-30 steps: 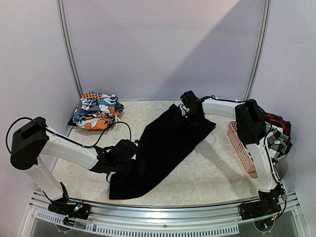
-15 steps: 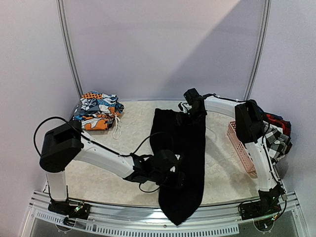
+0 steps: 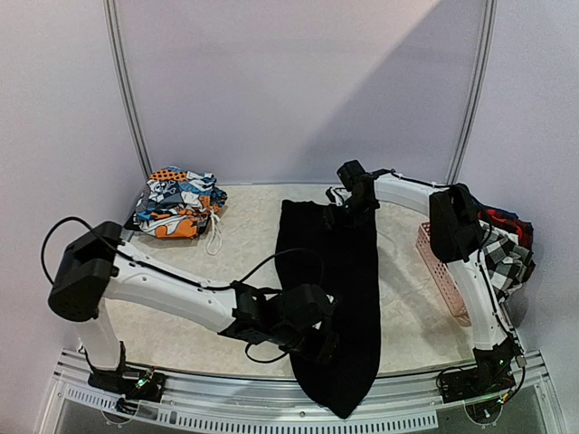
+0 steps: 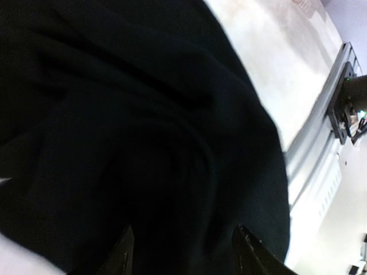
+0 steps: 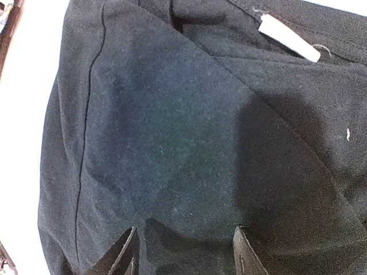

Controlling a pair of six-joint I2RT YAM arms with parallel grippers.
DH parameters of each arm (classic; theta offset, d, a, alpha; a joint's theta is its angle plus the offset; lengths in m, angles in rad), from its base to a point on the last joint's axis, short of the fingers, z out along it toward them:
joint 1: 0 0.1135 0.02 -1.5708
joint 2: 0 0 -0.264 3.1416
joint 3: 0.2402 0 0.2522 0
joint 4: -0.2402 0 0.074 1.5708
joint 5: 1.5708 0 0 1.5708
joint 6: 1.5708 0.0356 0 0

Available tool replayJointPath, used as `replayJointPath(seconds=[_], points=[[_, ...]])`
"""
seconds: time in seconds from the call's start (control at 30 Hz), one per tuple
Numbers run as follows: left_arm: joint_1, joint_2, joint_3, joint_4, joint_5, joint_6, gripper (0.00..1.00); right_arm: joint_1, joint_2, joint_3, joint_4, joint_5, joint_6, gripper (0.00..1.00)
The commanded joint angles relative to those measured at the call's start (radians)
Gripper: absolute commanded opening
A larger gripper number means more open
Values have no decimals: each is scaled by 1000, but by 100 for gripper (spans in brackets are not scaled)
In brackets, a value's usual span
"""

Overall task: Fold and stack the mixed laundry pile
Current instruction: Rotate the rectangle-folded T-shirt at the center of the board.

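Note:
The large plain black garment lies stretched front to back down the table's middle, and its near end hangs over the front rail. My left gripper rests on its near part. In the left wrist view its jaws stand wide apart over dark folds. My right gripper sits on the garment's far edge. In the right wrist view it is open over flat black cloth near a white label. Orange-blue-white printed pieces lie at the back left. Checked and red/navy plaid garments are heaped at the far right.
A pink perforated basket stands upright at the right, with the checked heap in it. A white drawstring trails from the printed pieces. The metal front rail and a cable run near my left arm.
My left arm swung right and toward the front, dragging the black garment's near end from a diagonal lie to a straight front-to-back line that overhangs the rail. My right gripper stayed at the far edge.

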Motion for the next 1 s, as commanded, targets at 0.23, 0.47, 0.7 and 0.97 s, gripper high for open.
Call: replayJointPath(seconds=[0.23, 0.47, 0.7, 0.97], points=[[-35, -292, -9, -410, -514, 109, 67, -1, 85, 72, -92, -94, -51, 56], [92, -274, -97, -311, -384, 226, 55, 13, -36, 71, -117, -95, -85, 57], [177, -174, -128, -145, -206, 274, 49, 26, -135, 43, -132, -125, -104, 57], [206, -63, -112, -93, -162, 278, 42, 33, -227, -59, -80, -193, -113, 57]])
